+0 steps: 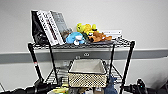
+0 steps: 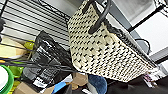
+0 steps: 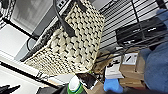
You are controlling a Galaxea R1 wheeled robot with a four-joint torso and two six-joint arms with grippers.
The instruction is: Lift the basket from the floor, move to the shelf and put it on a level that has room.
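The basket (image 1: pixel 87 73) sits in the lower middle of the head view, resting on the second wire-grid level (image 1: pixel 113 71) of the shelf (image 1: pixel 128 61), between the black posts. It is rectangular and shallow, with a cream-white lining inside, beige woven sides flecked with dark speckles, and a dark rim. In the left wrist view the basket (image 2: pixel 107 52) shows its checkered weave close up, with a dark looped handle (image 2: pixel 98 17) curving over one end; in the right wrist view the basket (image 3: pixel 72 47) shows the same weave and another dark handle (image 3: pixel 63 21).

On the top tier, in the upper part of the head view, books (image 1: pixel 50 26) lean to the left, and plush toys (image 1: pixel 87 33) in blue, yellow and orange lie to their right.

The left arm (image 1: pixel 37 88) appears at the lower left edge and the right arm (image 1: pixel 138 88) at the lower right, both dark. Whether either tool is open or closed cannot be told.
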